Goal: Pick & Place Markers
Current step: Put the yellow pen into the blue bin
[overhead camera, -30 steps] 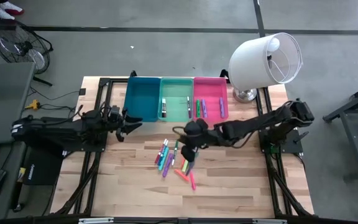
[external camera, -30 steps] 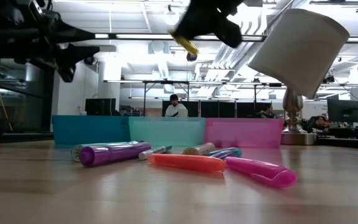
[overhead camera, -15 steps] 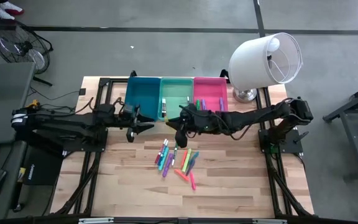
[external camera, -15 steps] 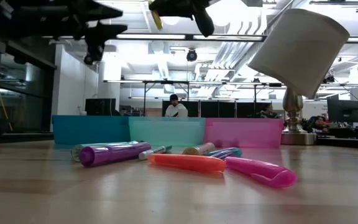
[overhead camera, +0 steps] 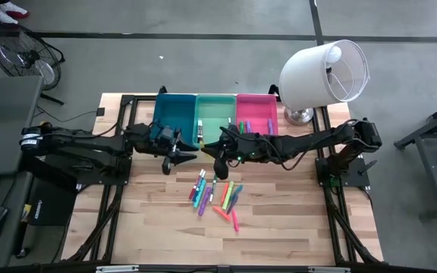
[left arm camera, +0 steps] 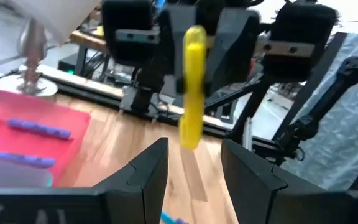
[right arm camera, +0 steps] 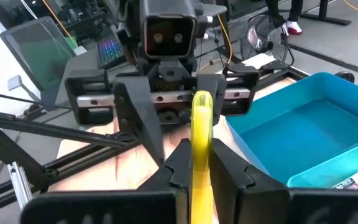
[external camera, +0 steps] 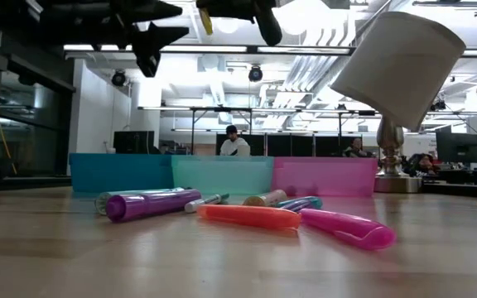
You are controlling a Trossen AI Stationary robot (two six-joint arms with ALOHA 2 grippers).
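Note:
My right gripper (overhead camera: 218, 149) hovers in front of the mint green bin (overhead camera: 215, 125), shut on a yellow marker (left arm camera: 192, 87). My left gripper (overhead camera: 182, 156) stands open and level just to its left. It faces the marker, and its fingers (left arm camera: 148, 171) have nothing between them and are short of it. In the low view both grippers are high above the table: the left gripper (external camera: 151, 35) and the right gripper (external camera: 243, 10). Several markers (overhead camera: 215, 197) in pink, purple, green and orange lie flat mid-table, and a few more lie inside the mint and pink bins. My right gripper pinches the yellow marker around its middle (right arm camera: 201, 140) between its two fingers, which come roughly level from the table's right. The marker lies across the fingers, nearly upright. Its lower end (left arm camera: 189, 138) hangs below them, lifted clear of the table.
A blue bin (overhead camera: 174, 121), the mint green bin and a pink bin (overhead camera: 256, 121) stand side by side at the far edge. A white lamp (overhead camera: 323, 72) stands at the far right corner. Bare wood lies near the front edge.
My right gripper has risen from the pile with the yellow marker, moved toward the bins and the table's left, tipped up to near level, then held still. My left gripper has moved toward the table's right and upward, closing in on the marker, and has stayed open.

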